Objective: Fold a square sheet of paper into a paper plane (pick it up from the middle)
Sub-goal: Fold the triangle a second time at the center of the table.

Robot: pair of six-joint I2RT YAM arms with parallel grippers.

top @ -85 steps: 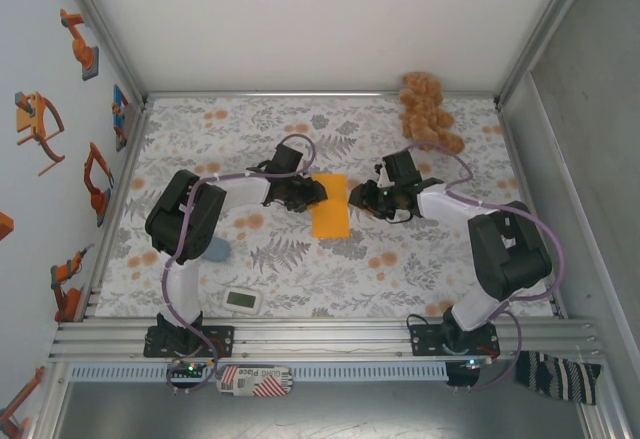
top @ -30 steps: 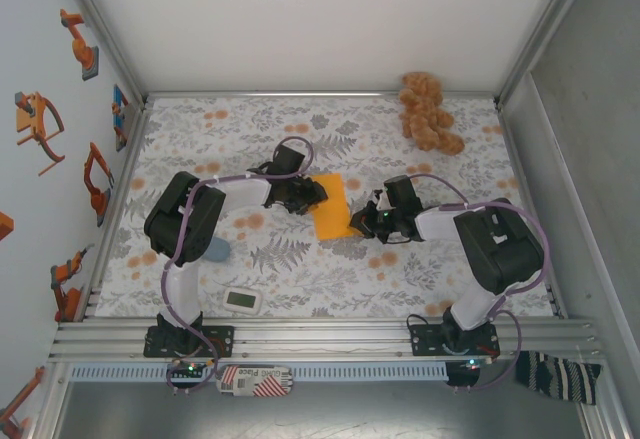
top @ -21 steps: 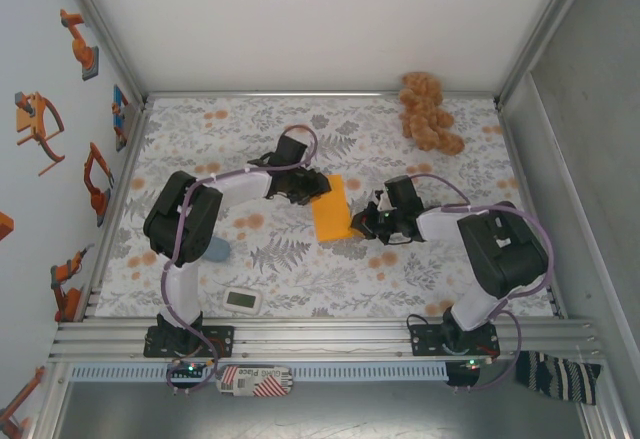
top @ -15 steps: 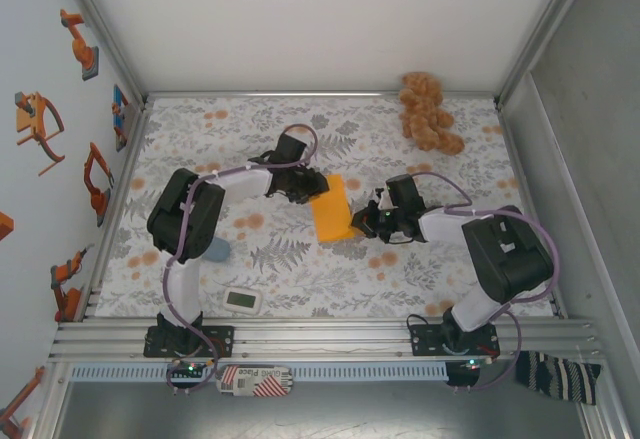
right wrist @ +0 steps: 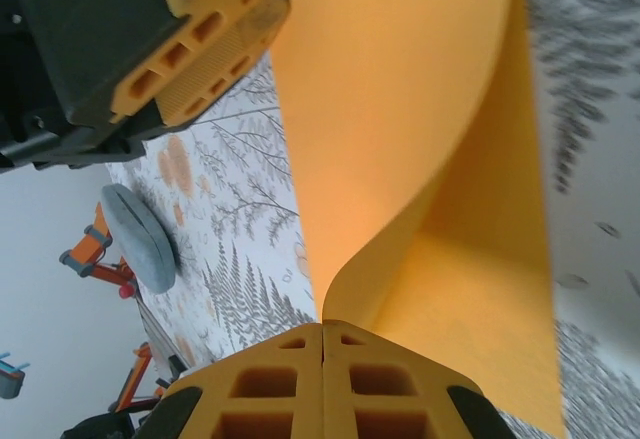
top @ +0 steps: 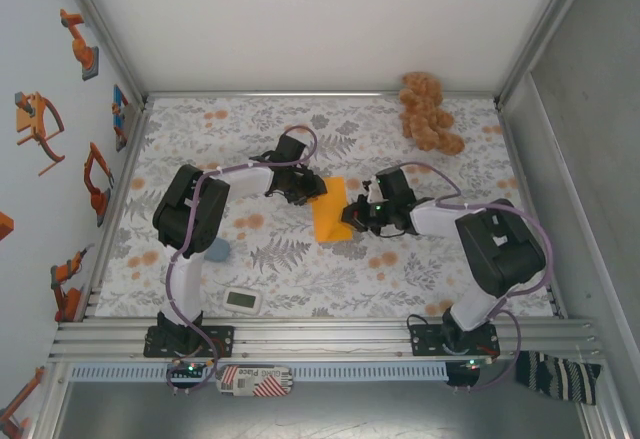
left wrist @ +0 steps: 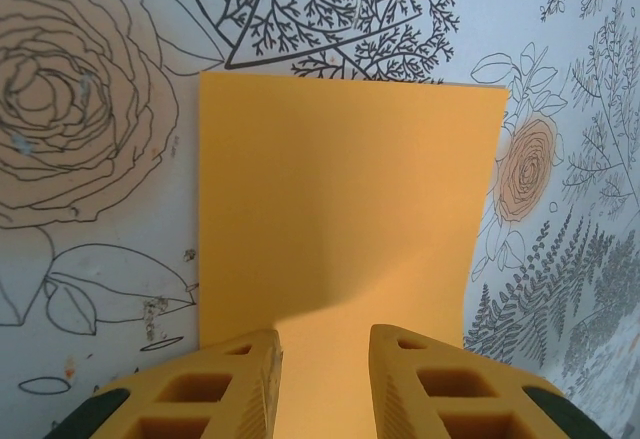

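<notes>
Right gripper [right wrist: 322, 344]: yellow fingers pressed fully together, pinching a raised curl of the thin bright orange square sheet of paper [right wrist: 400, 109] at its edge; in the top view the right gripper [top: 352, 217] sits at the paper's right side.
Left gripper [left wrist: 325, 344]: fingers a narrow gap apart, poised over the near edge of the paper [left wrist: 340, 189] (whether they touch it cannot be told); in the top view the left gripper [top: 312, 189] is at the paper's far left corner.
Paper, form: plain, unmarked, seen from above [top: 330, 209] as a rectangle narrower than it is long.
Paper, surface: smooth and mostly flat in the left wrist view, the right edge bowing slightly; in the right wrist view one layer lifts and curls up off the cloth.
Paper, place: mid-table, between the two grippers.
Grey-and-orange floral cloth [top: 300, 259]: covers the table, under the paper.
Blue-grey rounded pad [top: 217, 250]: near the left arm, well apart from the paper.
Small white device with a display [top: 243, 301]: near edge, left.
Lumpy tan-brown plush toy [top: 428, 111]: far right corner.
</notes>
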